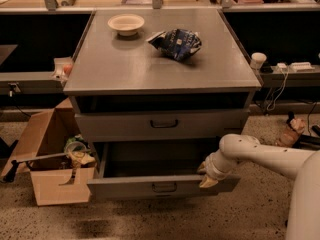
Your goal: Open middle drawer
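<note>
The grey cabinet [160, 64] has a shut drawer [164, 124] with a dark bar handle under its top. Below it the middle drawer [162, 187] is pulled out towards me, its dark inside showing, with a small dark handle at the centre of its front. My gripper [206, 176], at the end of the white arm [260, 156], is at the top edge of that drawer's front panel, right of the handle. Anything below the open drawer is hidden.
A white bowl [125, 23] and a blue snack bag [176, 42] lie on the cabinet top. An open cardboard box [55, 176] with clutter stands on the floor at the left. Cables and a power strip [296, 67] are at the right. A counter runs behind.
</note>
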